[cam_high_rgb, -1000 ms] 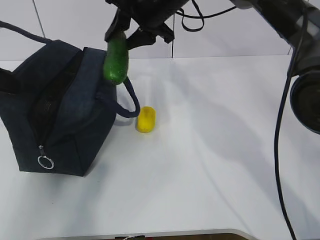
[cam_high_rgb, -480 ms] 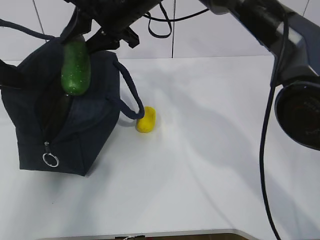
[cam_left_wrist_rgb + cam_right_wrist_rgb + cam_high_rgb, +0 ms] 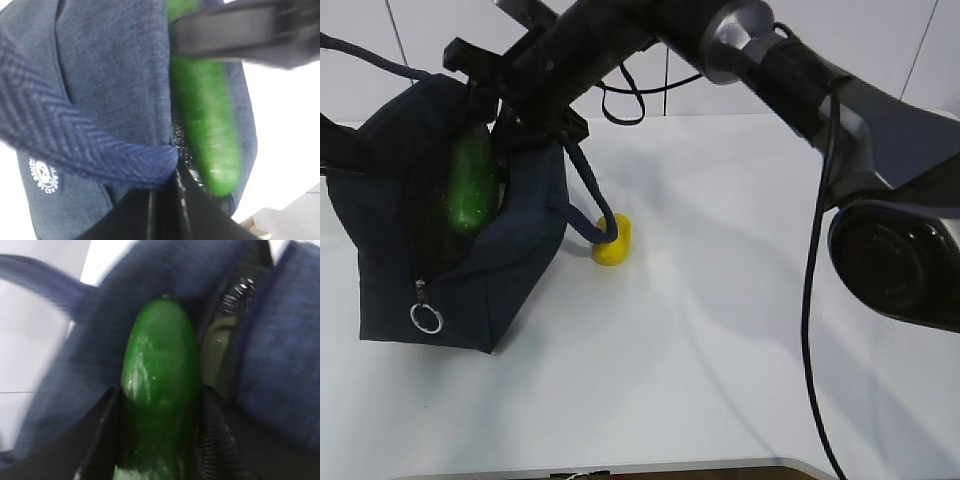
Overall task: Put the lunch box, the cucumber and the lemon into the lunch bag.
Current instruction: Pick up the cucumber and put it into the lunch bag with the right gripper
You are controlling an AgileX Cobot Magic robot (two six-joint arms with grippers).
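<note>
Cucumber step in hand: we had right gripper jaws clamped on cucumber, its lower half inside open mouth of lunch bag. Left gripper jaws shut on bag's handle, pulling opening wide. Lemon lay on table just beside bag. We judged next move: lower further, release cucumber, withdraw, fetch lemon. Lunch box partly seen inside bag.

Bright, even light; blurred wrist views
</note>
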